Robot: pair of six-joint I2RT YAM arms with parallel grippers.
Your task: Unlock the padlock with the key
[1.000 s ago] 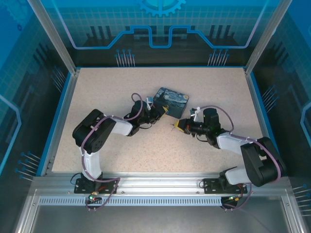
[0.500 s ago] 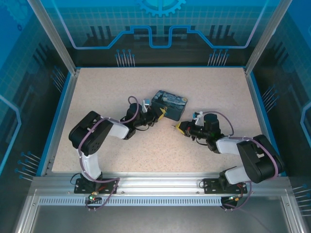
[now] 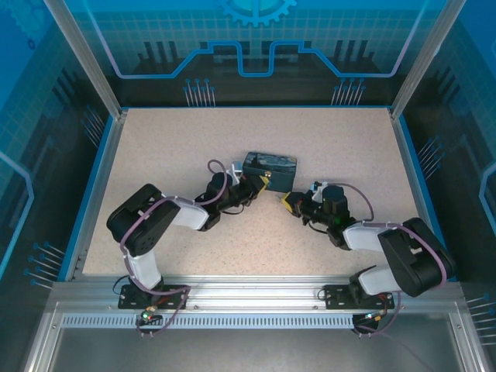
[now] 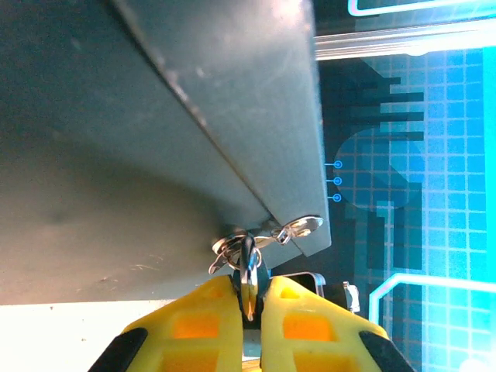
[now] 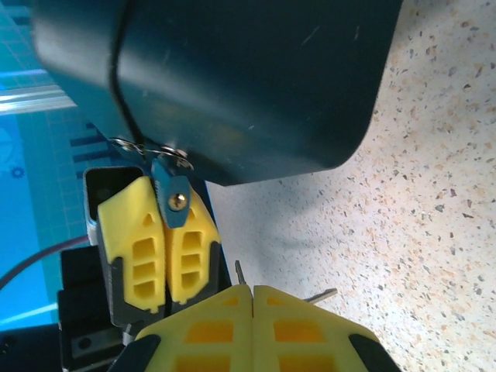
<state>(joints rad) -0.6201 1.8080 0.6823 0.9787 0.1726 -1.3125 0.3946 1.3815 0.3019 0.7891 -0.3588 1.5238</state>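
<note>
Clamping padlock: the left gripper (image 4: 248,291) had its jaws narrow, pinched on the body of the padlock (image 5: 172,203).
Padlock position: it hung by its shackle from the small metal loops (image 4: 232,244) at the edge of the box (image 5: 232,77).
Box: it sat on the table (image 5: 418,194) with its latch edge facing both grippers.
Right gripper (image 5: 253,293): jaws were fully closed on the key (image 5: 324,294), with two thin grey prongs sticking out past the pads.
Key axis: one prong pointed forward toward the padlock; the other splayed sideways over the table.
Key-to-lock relation: in the right wrist view the padlock lay ahead and to the left of the forward prong. The two were near but apart and not lined up.
Keyway: a small brassy spot on the padlock face looked toward the right wrist camera. It was probably the keyhole, but too small to be sure.
Working arm: the right arm carried the key, and the left only steadied the lock.
Next move (judgement): the key needed to go left and forward, with the prong squared to that spot before pushing in.
Risk (judgement): the prong could skate off the padlock face if it met it at an angle.
</note>
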